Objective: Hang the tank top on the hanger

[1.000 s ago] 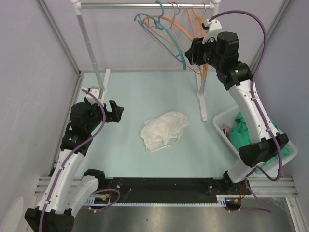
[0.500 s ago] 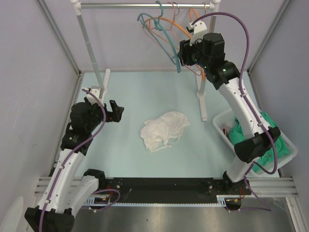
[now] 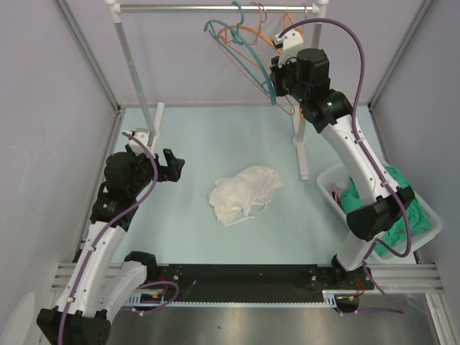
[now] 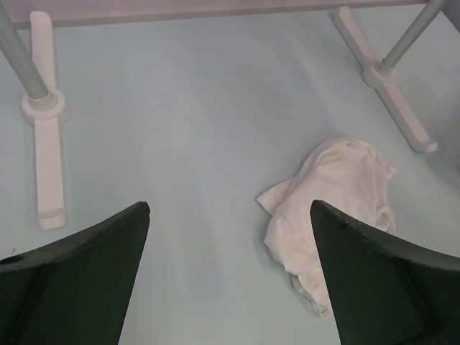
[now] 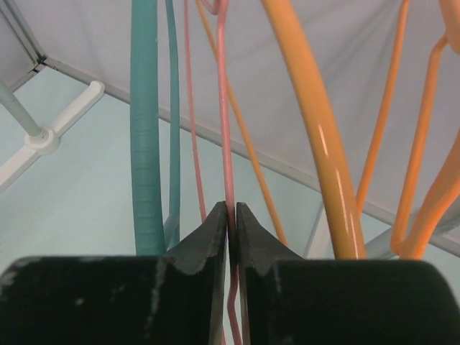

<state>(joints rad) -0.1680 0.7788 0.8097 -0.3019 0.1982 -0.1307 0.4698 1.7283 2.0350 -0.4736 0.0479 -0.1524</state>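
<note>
The white tank top (image 3: pixel 244 192) lies crumpled on the pale blue table, also in the left wrist view (image 4: pixel 338 194). The thin pale pink hanger (image 5: pixel 224 108) hangs on the rack among the others; in the top view only bits of it (image 3: pixel 287 108) show beside the gripper. My right gripper (image 3: pixel 275 85) is raised at the rack, and its jaws (image 5: pixel 231 208) are shut on a pink wire of the hanger. My left gripper (image 3: pixel 172 167) is open and empty, hovering left of the tank top, fingers (image 4: pixel 108 251) wide apart.
A teal hanger (image 3: pixel 248 57) and orange hangers (image 3: pixel 251 32) hang close beside the pink one on the rail (image 3: pixel 215 7). White rack feet (image 3: pixel 302 154) (image 4: pixel 43 144) stand on the table. A white bin (image 3: pixel 327 187) with a green garment (image 3: pixel 392 208) sits at the right.
My right arm has moved left into the hangers, and the hangers have swung a little. The left arm and the tank top have not moved.
</note>
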